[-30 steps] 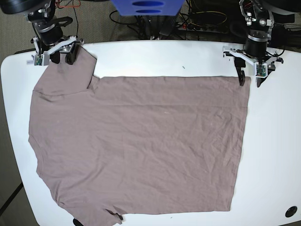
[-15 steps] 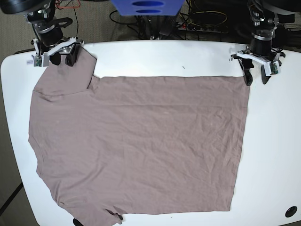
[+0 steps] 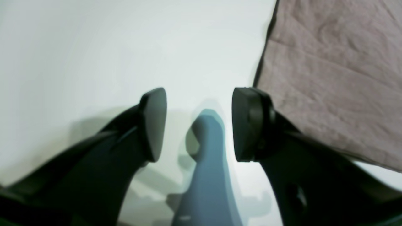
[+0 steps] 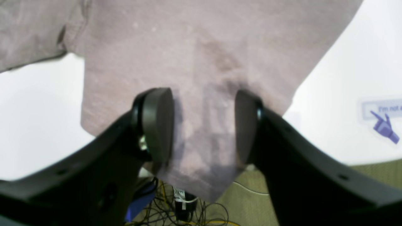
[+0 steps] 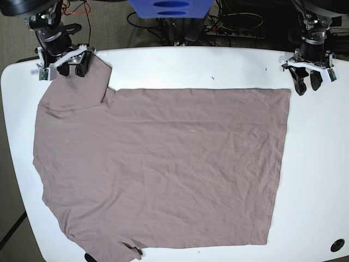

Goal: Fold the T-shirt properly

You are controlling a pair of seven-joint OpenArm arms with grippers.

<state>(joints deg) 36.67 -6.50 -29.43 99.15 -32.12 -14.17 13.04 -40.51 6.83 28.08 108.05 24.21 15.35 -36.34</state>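
Since the earlier base pics, your left gripper [image 5: 307, 85] has come off the shirt's 1 o'clock hem corner and slid out toward 2 o'clock, now over bare table [image 5: 229, 68]; the right one barely shifted.

L to R in the base view: at 10 o'clock the right gripper [image 5: 70, 69] sits at the upper sleeve of the T-shirt [image 5: 163, 164], w/ the sleeve tip reaching up between its fingers. Wrist cam there shows both pads [image 4: 157, 124] spread apart, sleeve fabric [image 4: 201, 78] lying in the gap and beneath, not pinched; the sleeve end hangs past the table edge over cables [image 4: 176, 210] on the floor.

The shirt lies spread flat across the middle of the white table, wrinkled, neck end toward 9 o'clock, hem toward 3 o'clock, second sleeve at 7 o'clock by the near table edge.

At 2 o'clock, the left gripper's fingers are apart too, nothing between them but tabletop. Its wrist cam has the shirt's edge [image 3: 329, 78] just beside the right-hand pad [image 3: 248, 124]; can't tell if they touch.
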